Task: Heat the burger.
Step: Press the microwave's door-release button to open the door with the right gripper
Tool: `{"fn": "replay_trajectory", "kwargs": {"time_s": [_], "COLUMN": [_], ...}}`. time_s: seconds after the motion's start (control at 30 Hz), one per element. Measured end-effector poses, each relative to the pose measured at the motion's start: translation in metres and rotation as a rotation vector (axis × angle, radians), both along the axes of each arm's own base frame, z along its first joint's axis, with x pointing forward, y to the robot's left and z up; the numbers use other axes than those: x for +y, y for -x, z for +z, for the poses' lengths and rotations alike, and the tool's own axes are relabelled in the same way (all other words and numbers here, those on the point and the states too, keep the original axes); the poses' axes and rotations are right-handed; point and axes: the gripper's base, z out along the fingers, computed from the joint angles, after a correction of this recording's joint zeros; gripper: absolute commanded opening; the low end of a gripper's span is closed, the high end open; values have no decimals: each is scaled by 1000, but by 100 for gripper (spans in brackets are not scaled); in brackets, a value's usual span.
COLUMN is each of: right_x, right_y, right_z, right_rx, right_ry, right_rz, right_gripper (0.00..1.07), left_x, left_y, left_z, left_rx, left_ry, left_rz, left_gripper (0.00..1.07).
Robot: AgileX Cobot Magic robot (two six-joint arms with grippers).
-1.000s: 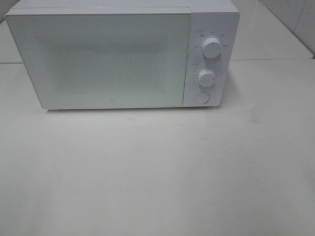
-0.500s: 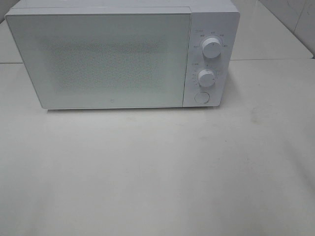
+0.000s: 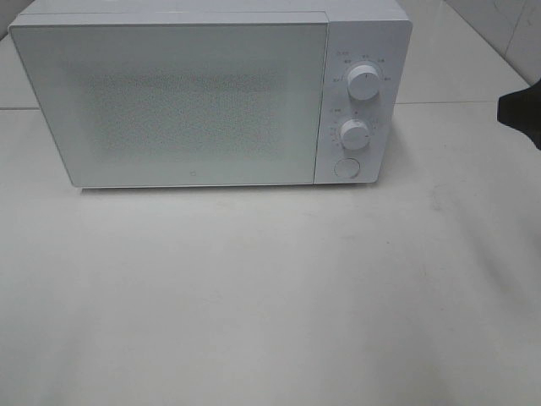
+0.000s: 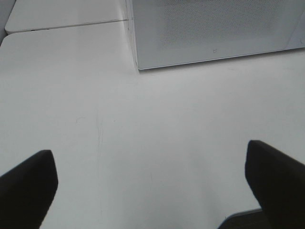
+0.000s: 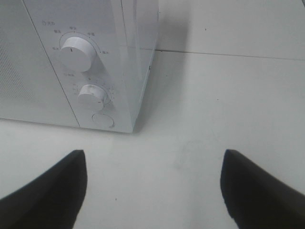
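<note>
The burger is out of view in every frame. A white microwave (image 3: 169,101) stands at the back of the table with its door shut. It has two round knobs (image 3: 363,82) and a round button (image 3: 346,167) on its right panel. My right gripper (image 5: 153,155) is open and empty, hovering over the table just right of the microwave's control panel (image 5: 81,71). A dark part of it shows at the right edge of the high view (image 3: 524,114). My left gripper (image 4: 148,152) is open and empty above the table, in front of the microwave's left front corner (image 4: 139,67).
The white table (image 3: 270,296) stretches in front of the microwave. A seam between tabletops runs behind it (image 3: 456,103). A tiled wall rises at the far right corner (image 3: 507,25).
A dark part of my right gripper has come into the high view at its right edge. The microwave has not moved and its door stays shut.
</note>
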Motion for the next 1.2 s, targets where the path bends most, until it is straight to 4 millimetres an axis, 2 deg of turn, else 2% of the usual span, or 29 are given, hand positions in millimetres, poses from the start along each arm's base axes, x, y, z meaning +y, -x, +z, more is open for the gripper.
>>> {"fn": "replay_trajectory", "kwargs": {"time_s": [0.17,0.3,0.33,0.4,0.43,0.87,1.13,1.2], "right_x": [3,4,5,5,5,-4,-10,1], "right_y": [-21,-29,-33,-33,-35,-30,-22,-20], "right_z": [-8,-16,-26,-29,-40,-97,-115,-120], "right_rx": [-44,-78,-91,-104,-116,-133,-132,-144], "right_ry": [-5,-5,-7,-9,-15,-11,-16,1], "right_rz": [0,2,2,2,-1,-97,-178,-157], "right_gripper": [75,75,75,75,75,75,75,75], "left_x": [0,0,0,0,0,0,0,0], "left_y": [0,0,0,0,0,0,0,0], "left_z": [0,0,0,0,0,0,0,0], "left_rx": [0,0,0,0,0,0,0,0], "left_ry": [0,0,0,0,0,0,0,0], "left_rz": [0,0,0,0,0,0,0,0], "left_gripper": [101,101,101,101,101,101,101,101]}}
